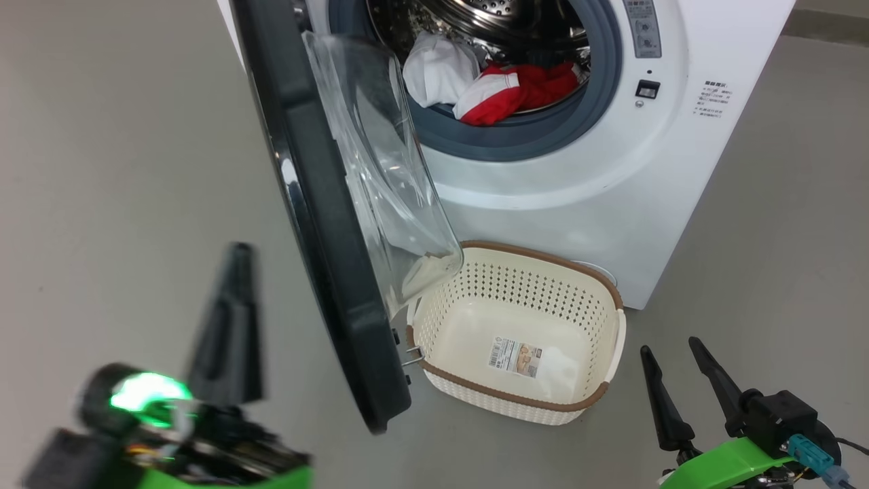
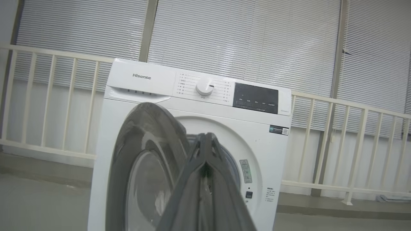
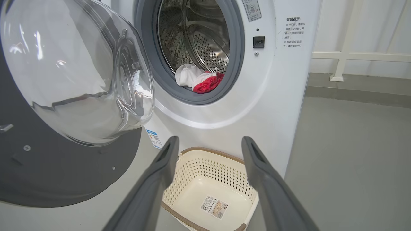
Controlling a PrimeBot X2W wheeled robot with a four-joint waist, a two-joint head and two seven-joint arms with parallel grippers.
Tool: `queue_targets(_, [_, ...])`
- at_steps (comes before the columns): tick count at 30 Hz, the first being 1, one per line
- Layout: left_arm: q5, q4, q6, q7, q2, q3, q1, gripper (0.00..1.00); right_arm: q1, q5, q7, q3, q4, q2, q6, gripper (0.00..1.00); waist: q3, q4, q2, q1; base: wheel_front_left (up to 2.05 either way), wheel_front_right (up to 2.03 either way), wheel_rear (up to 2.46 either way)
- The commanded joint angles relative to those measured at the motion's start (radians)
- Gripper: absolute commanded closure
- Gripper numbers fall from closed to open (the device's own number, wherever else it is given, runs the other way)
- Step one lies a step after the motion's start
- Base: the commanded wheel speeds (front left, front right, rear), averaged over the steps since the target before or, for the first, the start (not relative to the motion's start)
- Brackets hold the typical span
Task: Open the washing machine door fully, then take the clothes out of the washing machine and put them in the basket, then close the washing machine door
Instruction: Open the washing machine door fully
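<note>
Dark tapered pincer fingers (image 1: 665, 401), green wrist shells (image 1: 726, 467), teal connector (image 1: 811, 454)

Bright even light, glare on door glass (image 1: 380, 156), left hand (image 1: 238, 254) motion-blurred, soft shadows

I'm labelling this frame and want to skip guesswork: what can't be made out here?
Clothes: bunched in the drum in head and right wrist views; folds hide any lettering and whatever lies behind.
Basket: in the head view its left end sits partly behind the washing machine door; its label print is too small.
Left gripper: blurred in the head view.
Drum: upper part cut off by the head view's top edge.
</note>
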Motion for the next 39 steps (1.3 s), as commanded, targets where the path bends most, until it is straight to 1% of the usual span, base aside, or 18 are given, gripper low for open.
queue_targets(1, [0.008,-0.041,-0.005,-0.004,0.009,-0.047,-0.031,1.0,-0.025,-0.019,-0.009,0.023,-0.025,-0.003,0.007,0.0,0.007,-0.001,0.0,0.0,0.0,0.0,0.0])
queue_targets(3, [0.007,-0.037,-0.005,-0.004,0.009,-0.151,-0.034,1.0,-0.028,-0.022,-0.009,0.025,-0.024,-0.004,0.007,0.0,0.012,-0.002,0.0,0.0,0.0,0.0,0.0])
queue_targets(4, [-0.02,-0.02,-0.005,-0.004,0.009,-0.191,-0.029,1.0,-0.029,-0.023,-0.009,0.024,-0.024,-0.004,0.007,0.0,0.014,-0.002,0.0,0.0,0.0,0.0,0.0])
queue_targets(6, [-0.018,0.03,-0.005,-0.004,0.009,-0.276,-0.03,1.0,-0.033,-0.024,-0.009,0.027,-0.022,-0.004,0.007,0.0,0.019,-0.007,0.0,0.0,0.0,0.0,0.0])
queue_targets(8, [-0.04,0.095,-0.005,-0.004,0.009,-0.347,-0.026,1.0,-0.036,-0.025,-0.009,0.03,-0.021,-0.004,0.007,0.0,0.023,-0.009,0.0,0.0,0.0,0.0,0.0])
queue_targets(10, [-0.044,0.166,-0.005,-0.004,0.009,-0.4,-0.028,1.0,-0.039,-0.026,-0.009,0.034,-0.022,-0.004,0.007,0.0,0.028,-0.014,0.0,0.0,0.0,0.0,0.0])
queue_targets(12, [-0.053,0.231,-0.005,-0.004,0.009,-0.424,-0.034,1.0,-0.042,-0.027,-0.009,0.038,-0.023,-0.004,0.007,0.0,0.033,-0.017,0.0,0.0,0.0,0.0,0.0])
queue_targets(15, [-0.069,0.31,-0.005,-0.004,0.009,-0.408,-0.041,1.0,-0.045,-0.028,-0.009,0.043,-0.024,-0.007,0.007,0.0,0.039,-0.02,0.0,0.0,0.0,0.0,0.0])
queue_targets(20, [-0.096,0.363,-0.005,-0.004,0.009,-0.335,-0.057,1.0,-0.047,-0.031,-0.009,0.045,-0.029,-0.011,0.007,0.0,0.043,-0.022,0.0,0.0,0.0,0.0,0.0])
queue_targets(21, [-0.096,0.363,-0.005,-0.004,0.009,-0.335,-0.057,1.0,-0.047,-0.031,-0.009,0.045,-0.029,-0.011,0.007,0.0,0.043,-0.022,0.0,0.0,0.0,0.0,0.0])
queue_targets(27, [-0.111,0.406,-0.005,-0.004,0.009,-0.26,-0.06,1.0,-0.046,-0.032,-0.009,0.043,-0.03,-0.011,0.007,0.0,0.042,-0.018,0.0,0.0,0.0,0.0,0.0])
queue_targets(33, [-0.109,0.416,-0.005,-0.004,0.009,-0.209,-0.043,1.0,-0.04,-0.032,-0.009,0.046,-0.03,-0.011,0.007,0.0,0.036,-0.003,0.0,0.0,0.0,0.0,0.0])
queue_targets(39, [-0.097,0.405,-0.005,-0.004,0.009,-0.115,-0.001,1.0,-0.036,-0.031,-0.009,0.054,-0.03,-0.01,0.007,0.0,0.033,0.013,0.0,0.0,0.0,0.0,0.0])
